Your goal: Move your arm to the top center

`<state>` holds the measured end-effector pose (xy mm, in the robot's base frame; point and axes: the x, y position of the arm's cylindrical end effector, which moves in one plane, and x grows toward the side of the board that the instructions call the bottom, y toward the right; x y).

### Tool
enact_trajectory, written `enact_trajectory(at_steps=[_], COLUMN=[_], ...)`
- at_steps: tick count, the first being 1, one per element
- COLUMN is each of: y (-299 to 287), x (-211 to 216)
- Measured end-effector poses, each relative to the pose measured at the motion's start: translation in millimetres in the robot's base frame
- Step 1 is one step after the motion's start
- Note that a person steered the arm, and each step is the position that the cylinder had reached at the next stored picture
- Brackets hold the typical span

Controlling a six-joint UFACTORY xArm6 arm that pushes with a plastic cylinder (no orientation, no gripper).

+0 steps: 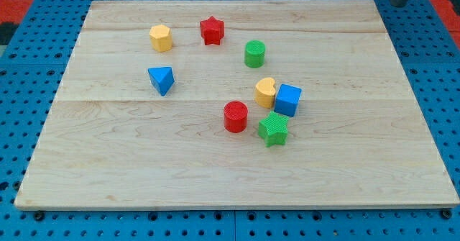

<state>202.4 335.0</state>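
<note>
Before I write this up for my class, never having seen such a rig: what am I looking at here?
One camera looks down at a slant on a wooden board lying on a blue pegboard. I am an arm ending in a dark rod; its end, my tip, shows at the view's top right, off the board and far from every block. Nothing is held. On the board lie a yellow hexagon, red star, green cylinder, blue triangle, yellow heart, blue cube, red cylinder and green star.
</note>
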Motion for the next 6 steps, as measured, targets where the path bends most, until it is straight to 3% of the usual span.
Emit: enact_trajectory(at_steps=[2,3,6], y=[-24,-92,-284], x=[7,-10,-6])
